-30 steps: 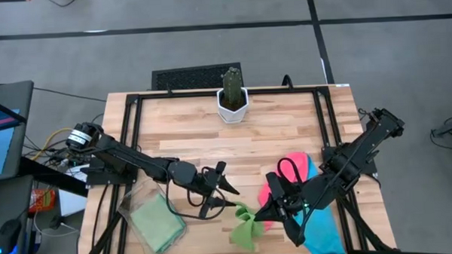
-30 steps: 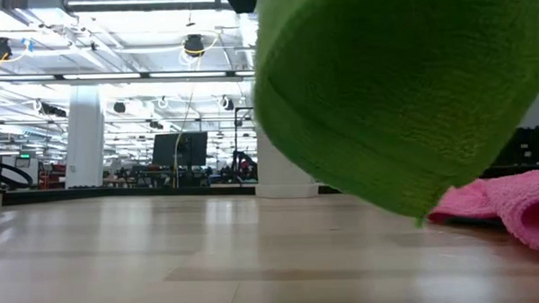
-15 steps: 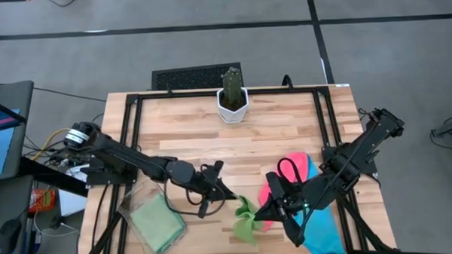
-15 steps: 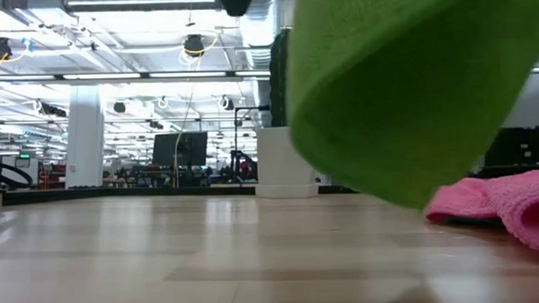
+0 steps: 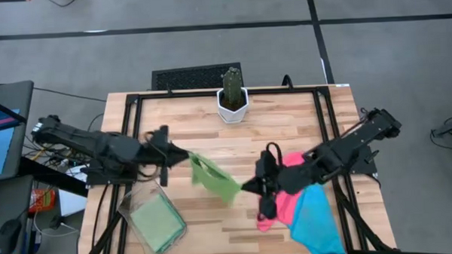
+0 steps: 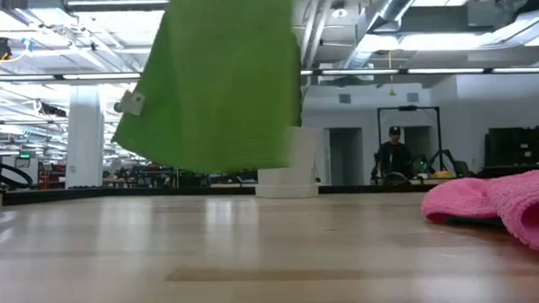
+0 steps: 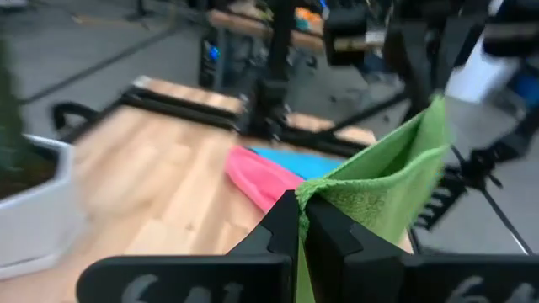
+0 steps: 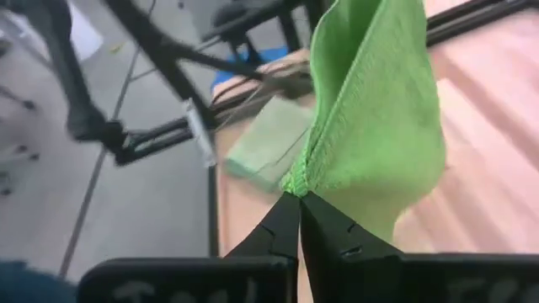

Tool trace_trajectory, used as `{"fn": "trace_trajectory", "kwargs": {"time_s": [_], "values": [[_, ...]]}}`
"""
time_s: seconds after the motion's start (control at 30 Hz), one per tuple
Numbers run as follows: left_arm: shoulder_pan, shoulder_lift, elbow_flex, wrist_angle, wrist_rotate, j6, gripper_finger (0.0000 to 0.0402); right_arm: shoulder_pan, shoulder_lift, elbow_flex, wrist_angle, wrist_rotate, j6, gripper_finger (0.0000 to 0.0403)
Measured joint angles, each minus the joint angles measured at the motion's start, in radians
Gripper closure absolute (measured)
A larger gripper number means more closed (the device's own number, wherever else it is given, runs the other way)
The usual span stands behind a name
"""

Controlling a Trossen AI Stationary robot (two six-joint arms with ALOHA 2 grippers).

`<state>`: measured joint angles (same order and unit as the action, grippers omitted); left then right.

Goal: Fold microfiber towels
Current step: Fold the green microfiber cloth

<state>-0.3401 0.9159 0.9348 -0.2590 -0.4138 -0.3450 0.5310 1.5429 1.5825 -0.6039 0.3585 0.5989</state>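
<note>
1. One folded pale green cloth (image 5: 155, 224) lies in the clear plastic bin (image 5: 131, 202), lower left.
2. The fuzzy light green microfiber towel (image 5: 213, 179) hangs mid-frame above the table; left gripper (image 5: 183, 155) and right gripper (image 5: 248, 186) each pinch a corner.
3. The hot pink towel (image 5: 289, 204) and sky blue towel (image 5: 318, 220), lower right, look unfolded.

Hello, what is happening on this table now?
The two arms hold one green towel stretched between them, above the wooden table. The left gripper is shut on one corner, the right gripper on another. A pink towel and a blue towel lie heaped beside the right arm. A clear bin holds a folded light green cloth.
</note>
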Motion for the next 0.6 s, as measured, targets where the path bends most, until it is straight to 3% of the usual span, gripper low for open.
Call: {"fn": "trace_trajectory", "kwargs": {"time_s": [0.13,0.23,0.47,0.6], "values": [[0.002,-0.059,0.0,-0.074,-0.064,-0.006,0.0401,-0.07,0.048,-0.002,-0.055,0.007,-0.005,0.0363],[-0.006,-0.063,-0.001,-0.166,-0.053,-0.055,0.0401,-0.093,0.091,0.0,-0.055,-0.001,-0.006,0.0361],[-0.065,0.034,-0.002,-0.338,0.008,-0.182,0.0401,-0.046,0.16,0.0,-0.053,-0.021,-0.027,0.036],[-0.09,0.107,-0.002,-0.33,0.009,-0.188,0.0401,-0.031,0.187,0.0,-0.024,-0.015,-0.03,0.0354]]}}
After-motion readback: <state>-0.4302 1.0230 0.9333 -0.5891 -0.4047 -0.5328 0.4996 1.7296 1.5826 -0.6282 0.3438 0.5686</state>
